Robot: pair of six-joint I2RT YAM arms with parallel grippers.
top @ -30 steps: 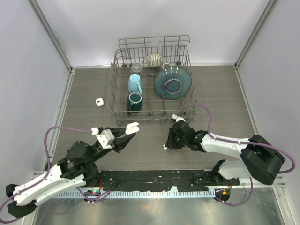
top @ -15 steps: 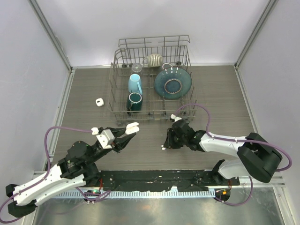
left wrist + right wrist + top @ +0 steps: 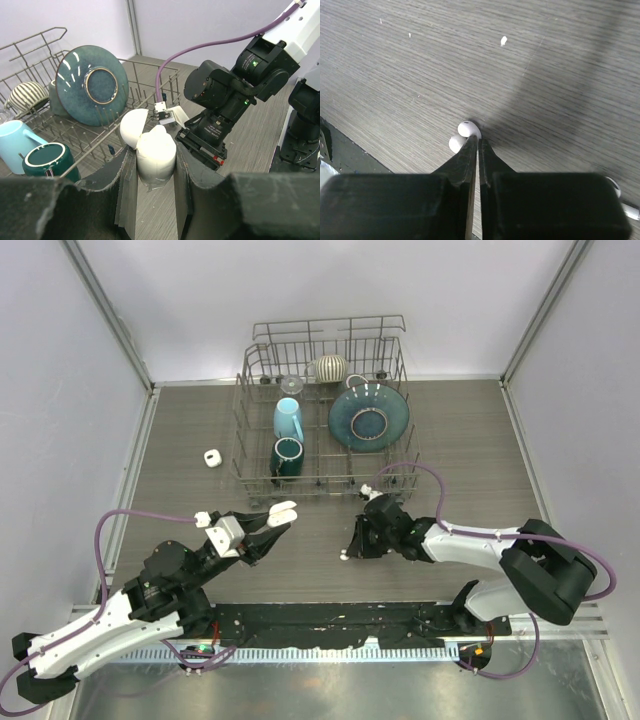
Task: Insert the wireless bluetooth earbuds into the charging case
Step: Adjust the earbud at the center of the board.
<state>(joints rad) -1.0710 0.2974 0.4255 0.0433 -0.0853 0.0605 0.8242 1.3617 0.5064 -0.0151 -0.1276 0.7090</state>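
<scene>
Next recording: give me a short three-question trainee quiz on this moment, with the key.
1. True or false: the rounded white plastic charging case has its lid shut.
2. Which gripper grips that case? A. left gripper B. right gripper C. neither
3. What small thing sits at the right gripper's fingertips, down on the grey wood-grain table?
Key: 1. False, the lid stands open. 2. A. 3. A tiny white plastic earbud.

White earbuds [image 3: 469,129] and case [image 3: 156,150], teal plate [image 3: 368,417]
</scene>
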